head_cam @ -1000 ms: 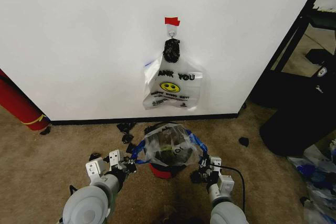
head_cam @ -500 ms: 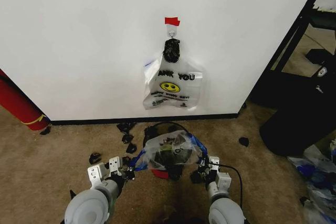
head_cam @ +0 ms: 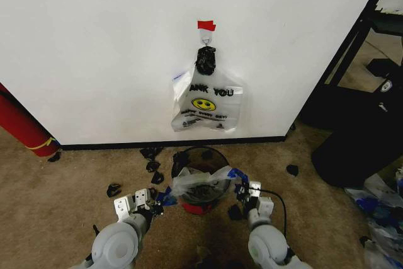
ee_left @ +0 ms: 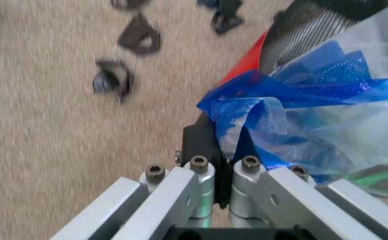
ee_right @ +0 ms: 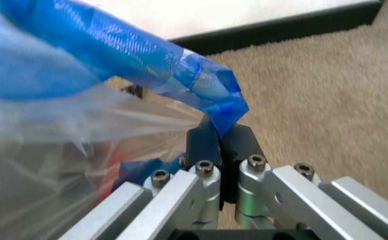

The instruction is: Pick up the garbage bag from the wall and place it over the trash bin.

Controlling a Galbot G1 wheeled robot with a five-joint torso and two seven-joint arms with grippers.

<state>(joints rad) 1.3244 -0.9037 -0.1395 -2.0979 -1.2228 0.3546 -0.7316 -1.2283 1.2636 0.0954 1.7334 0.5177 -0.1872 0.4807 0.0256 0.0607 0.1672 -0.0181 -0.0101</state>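
Note:
The garbage bag (head_cam: pixel 200 183), thin translucent plastic with blue handles, is stretched low across the near side of the trash bin (head_cam: pixel 203 152), a dark round bin with a red base. My left gripper (head_cam: pixel 161 198) is shut on the bag's left blue handle (ee_left: pixel 280 100). My right gripper (head_cam: pixel 242 191) is shut on the right blue handle (ee_right: pixel 180 75). In the wrist views each gripper (ee_left: pixel 218 142) (ee_right: pixel 219 137) pinches the blue plastic between black fingers. The bin's far rim stands bare. On the white wall (head_cam: pixel 94 48) another such bag (head_cam: pixel 206 102) hangs from a hook under red tape (head_cam: pixel 206 25).
Black scraps (head_cam: pixel 151 155) litter the carpet left of the bin, with one more (head_cam: pixel 291 170) to its right. A red cylinder (head_cam: pixel 22 127) leans at the far left. Dark furniture (head_cam: pixel 359 137) and loose plastic bags (head_cam: pixel 381 212) crowd the right side.
Both grippers have dropped lower, pulling the bag down from above the bin's mouth onto its near side. The bin's far rim now shows.

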